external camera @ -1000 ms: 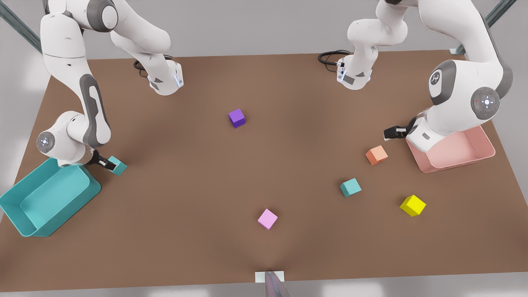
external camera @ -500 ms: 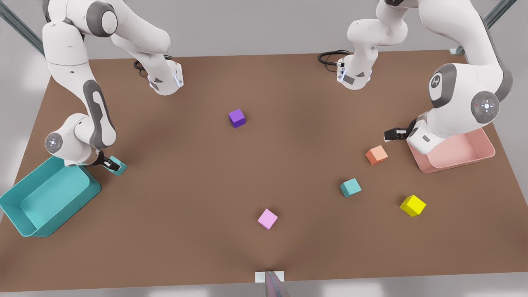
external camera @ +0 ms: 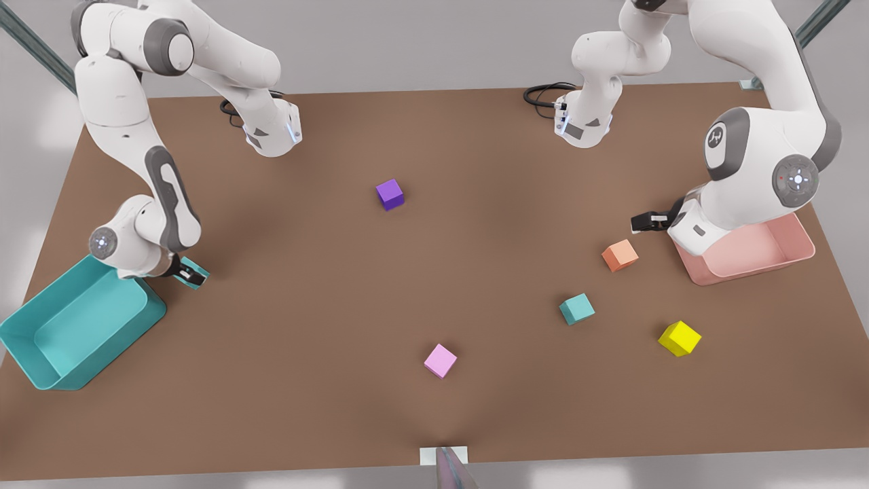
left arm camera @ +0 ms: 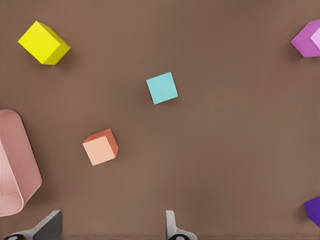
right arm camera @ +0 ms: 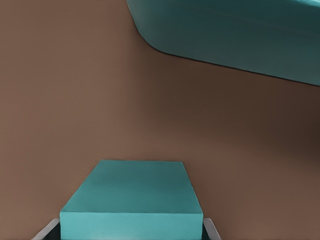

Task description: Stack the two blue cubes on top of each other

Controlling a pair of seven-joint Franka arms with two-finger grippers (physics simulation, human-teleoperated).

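Note:
One blue cube (external camera: 577,308) lies on the table toward the front view's right and also appears in the left wrist view (left arm camera: 162,87). The other blue cube (external camera: 201,273) sits beside the teal bin at the front view's left. My right gripper (external camera: 191,274) is down over this cube, mostly covering it. In the right wrist view the cube (right arm camera: 132,200) lies between the spread fingers, so the gripper is open around it. My left gripper (external camera: 642,221) hovers open by the pink bin, above the orange cube, with nothing between its fingertips (left arm camera: 172,226).
A teal bin (external camera: 41,363) stands at the front view's left edge and a pink bin (external camera: 798,255) at its right. Loose cubes lie about: orange (external camera: 619,255), yellow (external camera: 679,337), pink (external camera: 440,360), purple (external camera: 390,194). The arm bases stand at the back.
The right arm has shifted toward the front view's right, bringing its gripper from beside the blue cube to over it. The left arm barely moved. No cube has moved.

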